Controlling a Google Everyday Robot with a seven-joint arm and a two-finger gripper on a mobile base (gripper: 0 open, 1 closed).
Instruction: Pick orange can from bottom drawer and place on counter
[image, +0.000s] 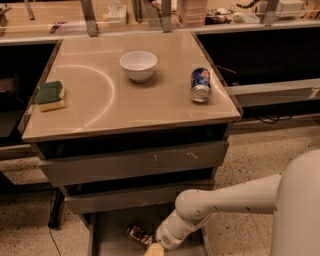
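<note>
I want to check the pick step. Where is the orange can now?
The orange can lies in the open bottom drawer, low in the camera view, just left of the gripper.

We find the table (150, 107) bare in front of the white bowl (138, 65), a broad open patch reaching the near edge. Right of the bowl sits the blue can (201, 85) and far left of it the sponge (50, 95), with passage between each and the bowl. Well below the bowl, the pincer (155, 249) is low in the bottom drawer (112, 235), just beside the orange can (139, 235). The arm (225, 200) fills the drawer's right side, under the upper drawers (132, 162).
</note>
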